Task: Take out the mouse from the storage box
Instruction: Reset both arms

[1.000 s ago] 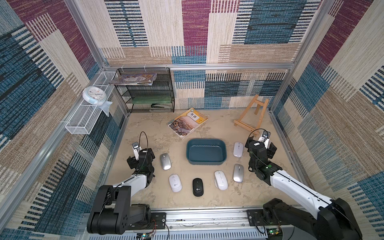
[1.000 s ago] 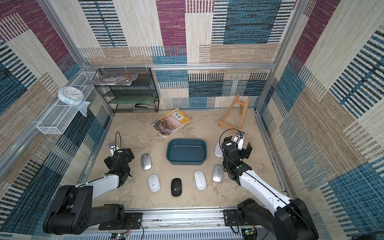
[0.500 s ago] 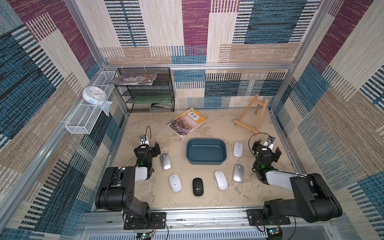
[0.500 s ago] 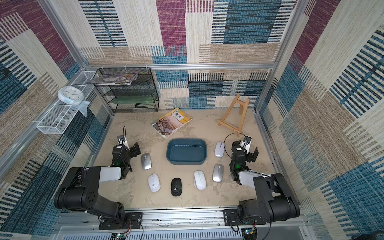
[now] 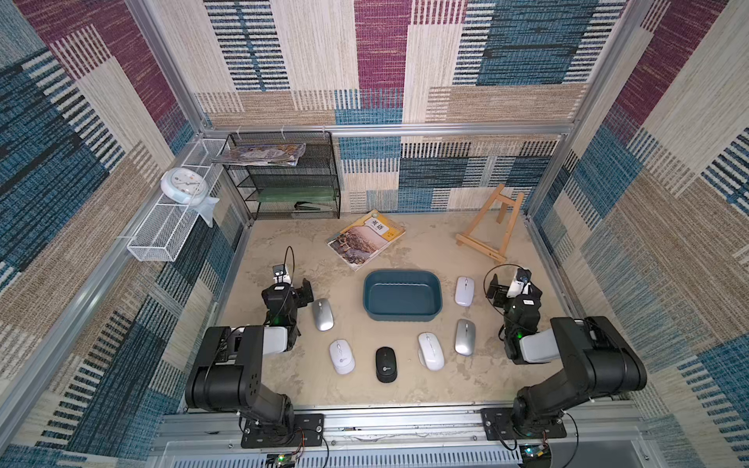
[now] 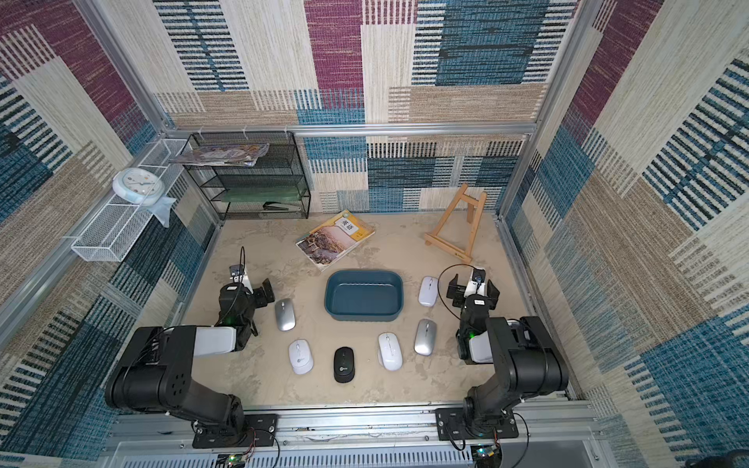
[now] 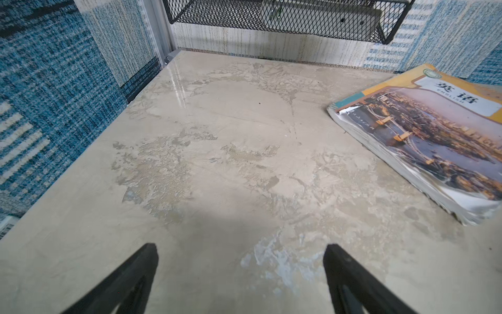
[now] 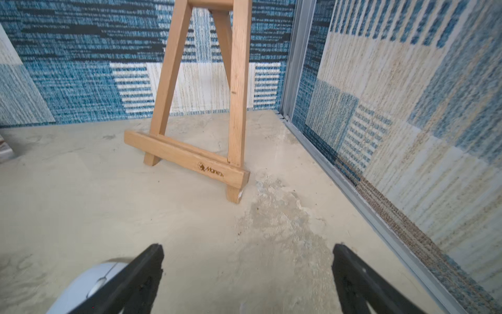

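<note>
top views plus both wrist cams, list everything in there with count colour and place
storage box: 1, dark teal, table centre, empty
silver mice: 2, silver, one left of the box, one front right of it
white mice: 3, white, two in front of the box, one right of it
black mouse: 1, black, in front of the box
book: 1, yellow cover, behind the box
easel: 1, wood, back right
mesh rack: 1, black, back left
wire basket: 1, white, left wall
clock: 1, white, on the basket
left gripper: 1, black, open, empty
right gripper: 1, black, open, empty
</note>
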Controlling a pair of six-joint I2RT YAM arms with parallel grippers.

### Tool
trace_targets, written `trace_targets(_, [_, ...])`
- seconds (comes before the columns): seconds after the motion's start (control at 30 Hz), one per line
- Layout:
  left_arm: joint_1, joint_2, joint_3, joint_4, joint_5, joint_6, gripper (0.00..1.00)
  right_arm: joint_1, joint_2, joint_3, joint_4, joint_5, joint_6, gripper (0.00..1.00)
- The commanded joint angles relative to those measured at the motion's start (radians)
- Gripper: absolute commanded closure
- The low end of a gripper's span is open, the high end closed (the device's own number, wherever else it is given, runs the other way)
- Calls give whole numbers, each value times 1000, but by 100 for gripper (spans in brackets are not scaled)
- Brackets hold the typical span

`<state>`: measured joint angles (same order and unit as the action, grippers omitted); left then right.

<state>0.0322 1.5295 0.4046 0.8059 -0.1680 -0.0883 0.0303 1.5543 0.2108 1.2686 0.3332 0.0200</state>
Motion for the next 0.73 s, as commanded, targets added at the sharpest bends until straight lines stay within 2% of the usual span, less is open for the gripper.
trace_targets(0.0, [1,-3,2,14,-16,-8,1,-4,-29,25,-15,-72,12,1])
trace_targets(0.7, [0,-1,12,-2,2,3,1,-5,-26,21,-2,-69,13,1])
